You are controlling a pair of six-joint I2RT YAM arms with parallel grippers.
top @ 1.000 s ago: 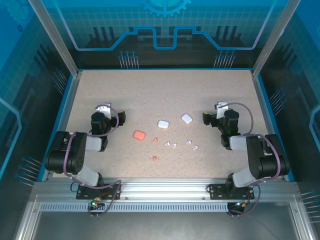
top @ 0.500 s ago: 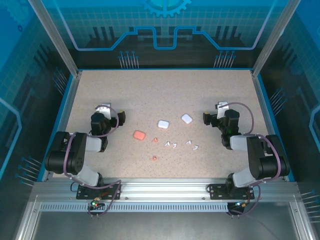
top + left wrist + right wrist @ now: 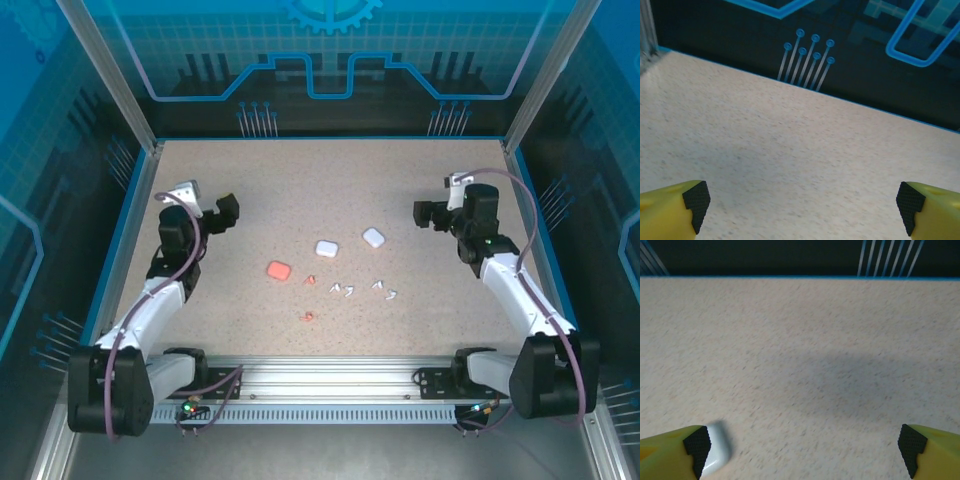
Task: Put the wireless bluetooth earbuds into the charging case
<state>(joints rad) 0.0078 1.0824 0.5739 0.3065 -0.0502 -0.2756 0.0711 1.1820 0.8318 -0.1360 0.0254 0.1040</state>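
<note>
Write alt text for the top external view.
On a speckled table, a pink case and two white cases lie behind four loose white earbuds and two pinkish-red earbuds. Two arms reach in from the near edge, the left tool and right tool open and empty on either side.

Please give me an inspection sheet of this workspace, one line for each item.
Surface: speckled beige table, bare around the middle group.
Job's things: left white case, right white case, pink case; four white earbuds and two pinkish-red earbuds lie loose, none in a case.
Clutter: nothing seen.
Hands: left hand and right hand open, holding nothing.
Cables: purple cables loop along both arms, apart from the things.
Surroundings: blue-lit panels, metal frame.
</note>
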